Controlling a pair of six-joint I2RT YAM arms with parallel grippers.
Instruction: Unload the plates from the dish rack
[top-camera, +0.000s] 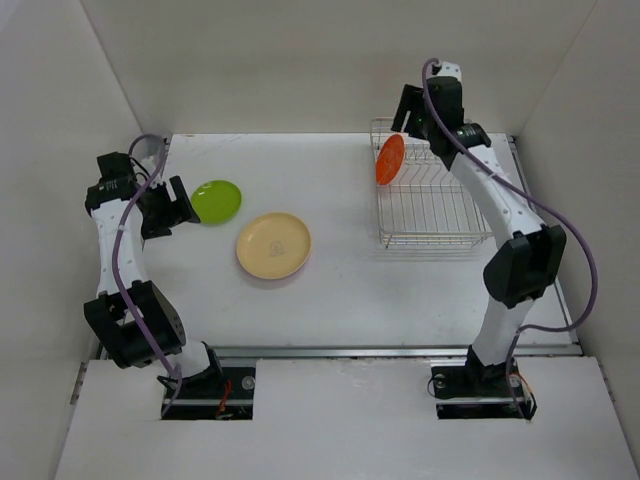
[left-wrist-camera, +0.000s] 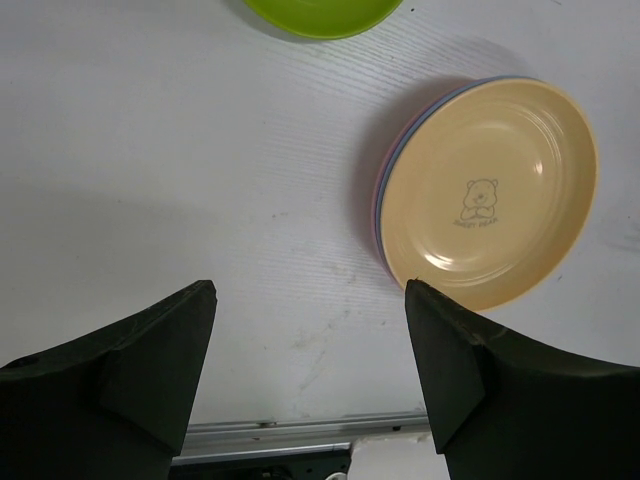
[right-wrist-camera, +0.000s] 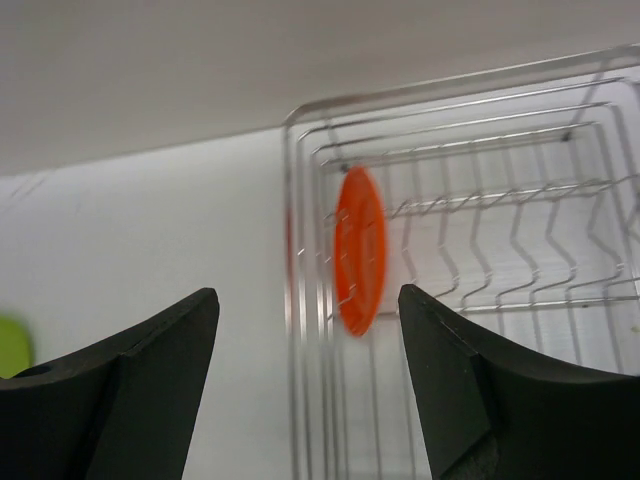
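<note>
An orange plate (top-camera: 390, 159) stands on edge at the left end of the silver wire dish rack (top-camera: 436, 238); it also shows in the right wrist view (right-wrist-camera: 359, 249) inside the rack (right-wrist-camera: 520, 210). My right gripper (top-camera: 407, 112) is open, above and behind the orange plate, apart from it (right-wrist-camera: 308, 300). A cream-yellow plate (top-camera: 273, 245) lies flat on the table, stacked on blue and pink plates whose rims show in the left wrist view (left-wrist-camera: 487, 190). A lime green plate (top-camera: 216, 200) lies flat to its left. My left gripper (top-camera: 181, 207) is open and empty beside the green plate (left-wrist-camera: 310, 290).
White walls enclose the table on three sides. A metal rail (top-camera: 340, 351) runs along the near table edge. The rest of the rack holds no other plates.
</note>
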